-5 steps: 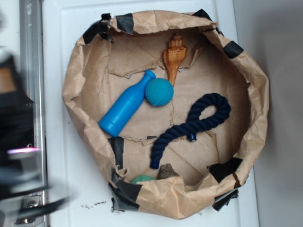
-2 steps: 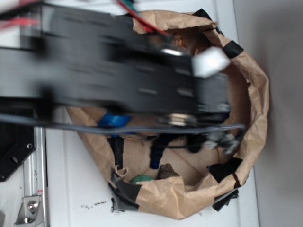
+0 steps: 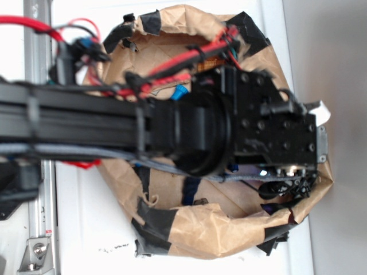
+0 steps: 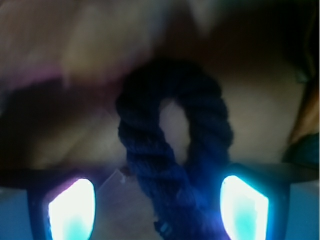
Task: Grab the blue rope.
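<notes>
Over blue rope now: pincer.

Arm is reaching in from left, wrist pointing down; tool is sitting w/ fingers spread apart.

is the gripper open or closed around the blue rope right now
Open. In the wrist view the fingers stand apart either side of the blue rope, not pinching it.

The black robot arm is reaching across the brown paper basin, covering most of its inside. A short piece of the blue rope is showing under the arm. Red cables are running along the arm. The basin is sitting on the white table.
</notes>
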You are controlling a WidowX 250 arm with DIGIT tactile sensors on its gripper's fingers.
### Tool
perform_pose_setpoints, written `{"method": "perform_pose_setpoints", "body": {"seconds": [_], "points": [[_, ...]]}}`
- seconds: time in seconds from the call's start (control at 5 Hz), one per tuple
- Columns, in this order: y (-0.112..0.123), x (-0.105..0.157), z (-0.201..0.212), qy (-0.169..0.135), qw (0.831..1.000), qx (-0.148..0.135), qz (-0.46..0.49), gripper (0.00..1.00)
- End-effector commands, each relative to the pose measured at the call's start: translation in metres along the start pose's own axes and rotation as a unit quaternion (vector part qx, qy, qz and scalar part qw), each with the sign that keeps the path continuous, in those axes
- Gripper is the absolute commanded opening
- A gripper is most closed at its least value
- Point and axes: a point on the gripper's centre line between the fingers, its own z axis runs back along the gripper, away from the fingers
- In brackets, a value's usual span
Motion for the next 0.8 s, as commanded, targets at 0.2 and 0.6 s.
{"method": "perform_pose_setpoints", "body": {"seconds": [0.2, 0.6], "points": [[0.022, -0.04, 0.003, 0.006, 0.994, 0.002, -0.108, 0.0], [0.039, -0.022, 0.097, -0.01, 0.978, -0.07, -0.198, 0.0]]}}
